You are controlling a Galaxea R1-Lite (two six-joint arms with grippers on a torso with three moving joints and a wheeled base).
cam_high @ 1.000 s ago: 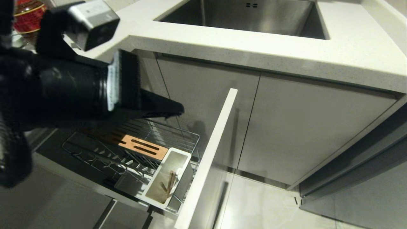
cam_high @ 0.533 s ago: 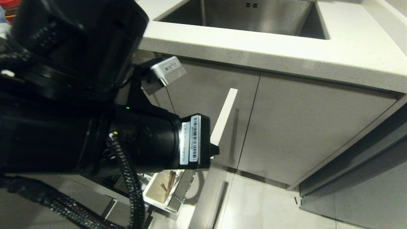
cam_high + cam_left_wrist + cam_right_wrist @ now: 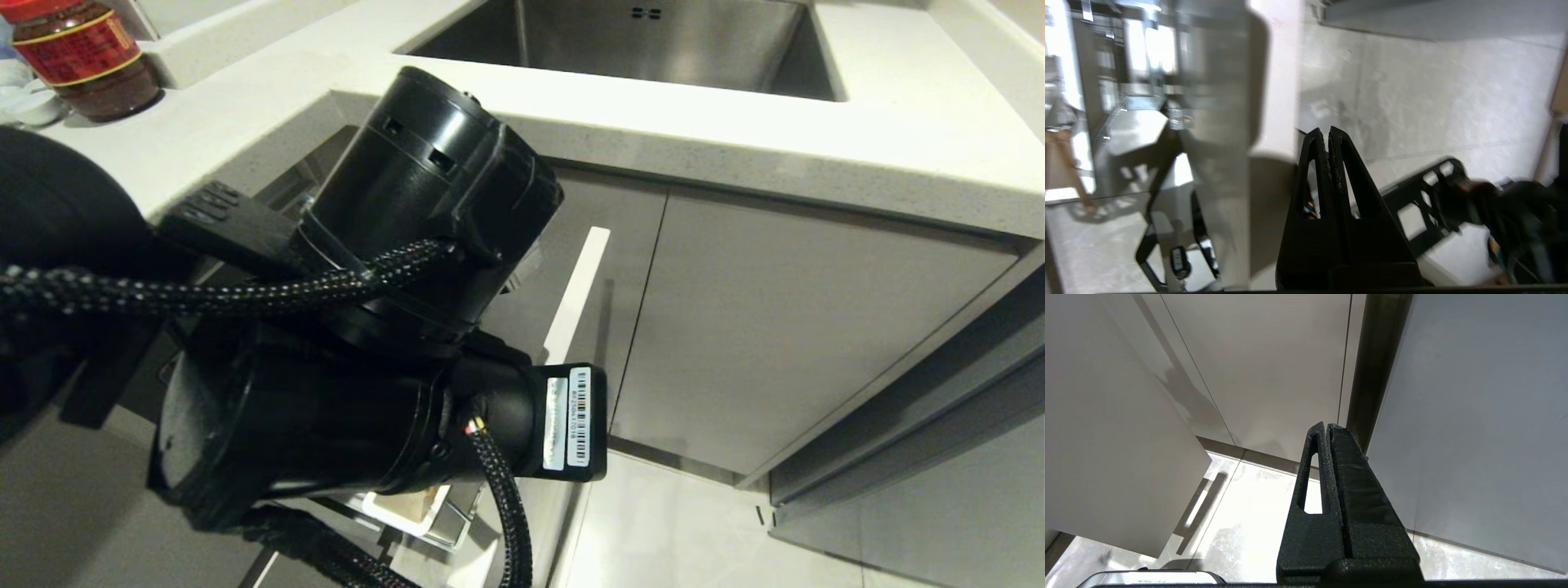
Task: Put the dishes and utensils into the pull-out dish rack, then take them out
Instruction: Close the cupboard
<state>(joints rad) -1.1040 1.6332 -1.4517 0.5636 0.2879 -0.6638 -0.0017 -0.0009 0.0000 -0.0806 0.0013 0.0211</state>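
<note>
My left arm (image 3: pixel 367 359) fills the middle of the head view and hides most of the pull-out dish rack. Only the rack's pale front panel (image 3: pixel 578 286) and a corner of its white utensil holder (image 3: pixel 406 508) show there. In the left wrist view my left gripper (image 3: pixel 1327 131) is shut and empty, just beside the front panel (image 3: pixel 1274 81) and over the floor. Blurred rack wires (image 3: pixel 1147 53) and thin light-brown sticks (image 3: pixel 1067 167), likely the chopsticks, lie beyond the panel. The dishes and the fork are out of view. My right gripper (image 3: pixel 1327 425) is shut and parked low, facing the cabinet doors.
A steel sink (image 3: pixel 653 41) is set in the white countertop (image 3: pixel 816 155) above the rack. A red-labelled jar (image 3: pixel 82 57) stands at the counter's far left. Grey cabinet doors (image 3: pixel 775 343) and pale floor tiles (image 3: pixel 694 531) lie to the right. My black base frame (image 3: pixel 1425 204) shows below the left gripper.
My left arm has swung down and to the right across the head view. It now covers the rack and the utensil holder, and its gripper is still in that view. The right arm has not moved.
</note>
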